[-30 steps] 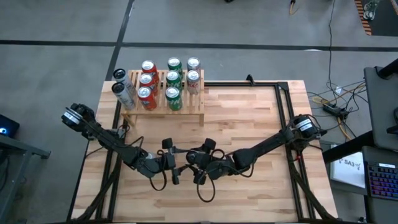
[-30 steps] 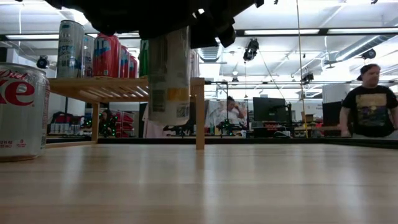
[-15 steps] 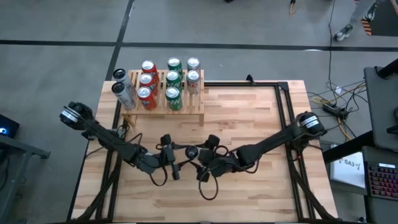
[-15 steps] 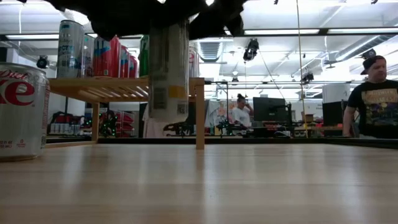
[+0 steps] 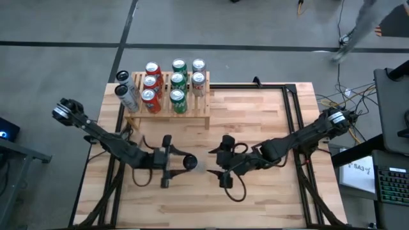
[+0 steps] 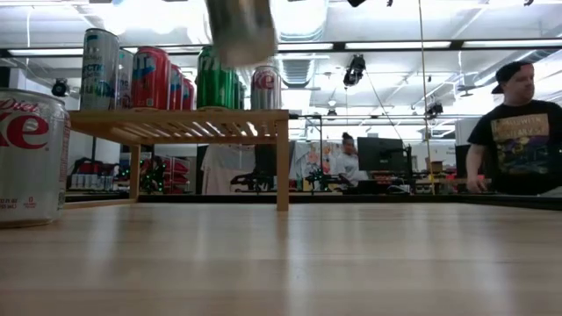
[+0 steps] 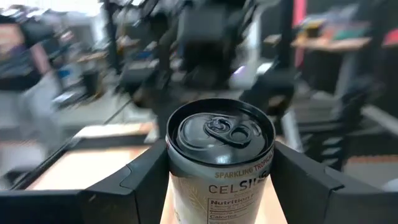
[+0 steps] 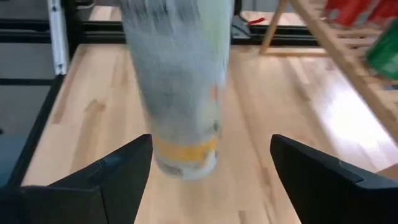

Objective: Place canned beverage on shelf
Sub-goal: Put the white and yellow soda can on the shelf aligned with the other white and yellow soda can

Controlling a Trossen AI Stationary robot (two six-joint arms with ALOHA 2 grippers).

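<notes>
At worktop centre, left gripper clamps upright can, lifted; shelf lies at 12 o'clock; right gripper open, empty.

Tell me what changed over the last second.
The right gripper drew back, open. The left gripper still holds the can and lifted it, as the low view shows. The shelf and its cans stayed put.
</notes>
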